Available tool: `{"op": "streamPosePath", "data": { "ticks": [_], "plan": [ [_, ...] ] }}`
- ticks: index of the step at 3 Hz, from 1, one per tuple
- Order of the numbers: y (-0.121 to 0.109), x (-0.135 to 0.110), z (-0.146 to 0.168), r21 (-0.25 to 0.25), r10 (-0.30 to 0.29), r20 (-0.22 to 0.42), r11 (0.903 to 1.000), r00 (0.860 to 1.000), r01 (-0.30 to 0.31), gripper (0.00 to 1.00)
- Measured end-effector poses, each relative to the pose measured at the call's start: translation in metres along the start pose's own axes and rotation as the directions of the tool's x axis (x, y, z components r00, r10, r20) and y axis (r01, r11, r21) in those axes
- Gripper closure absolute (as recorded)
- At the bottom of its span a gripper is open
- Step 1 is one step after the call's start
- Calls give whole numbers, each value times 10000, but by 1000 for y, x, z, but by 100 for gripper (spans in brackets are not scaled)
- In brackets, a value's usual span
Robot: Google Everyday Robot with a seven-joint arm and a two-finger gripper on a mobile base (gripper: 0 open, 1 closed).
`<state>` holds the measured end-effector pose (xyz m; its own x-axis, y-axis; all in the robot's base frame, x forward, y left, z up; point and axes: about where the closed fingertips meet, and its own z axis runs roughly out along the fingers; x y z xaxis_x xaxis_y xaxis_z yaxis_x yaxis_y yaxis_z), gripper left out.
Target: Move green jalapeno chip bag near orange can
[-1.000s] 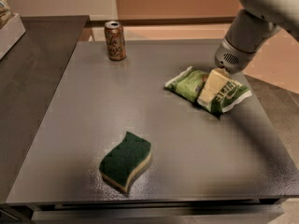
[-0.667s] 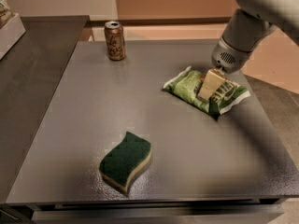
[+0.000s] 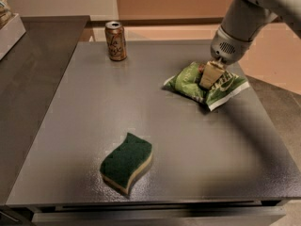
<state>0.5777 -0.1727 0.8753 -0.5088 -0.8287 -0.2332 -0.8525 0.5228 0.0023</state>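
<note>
The green jalapeno chip bag (image 3: 186, 82) lies crumpled at the right of the grey table (image 3: 84, 107), its white end towards the front right. My gripper (image 3: 208, 75) comes down from the upper right and is shut on the middle of the bag, which bunches up around the tan fingers (image 3: 210, 73). The orange can (image 3: 115, 41) stands upright at the table's far left, well apart from the bag.
A dark green wavy sponge (image 3: 127, 162) lies near the table's front edge, left of centre. A darker counter (image 3: 28, 79) adjoins the table on the left, with a white box (image 3: 8, 31) at its far end. The arm (image 3: 244, 18) hangs over the far right corner.
My gripper has shifted a little left and away from the front edge, on the bag. The bag has bunched up and moved slightly with it. Can and sponge have not moved.
</note>
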Motion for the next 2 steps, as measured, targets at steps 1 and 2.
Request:
{"op": "streamPosePath", "data": {
  "ticks": [1,2],
  "plan": [
    [-13,-19,-16,366,-419,105,9985,9991,414,100],
    [-30,-42,-25,702,-839,283,9942,9961,817,100]
  ]
}}
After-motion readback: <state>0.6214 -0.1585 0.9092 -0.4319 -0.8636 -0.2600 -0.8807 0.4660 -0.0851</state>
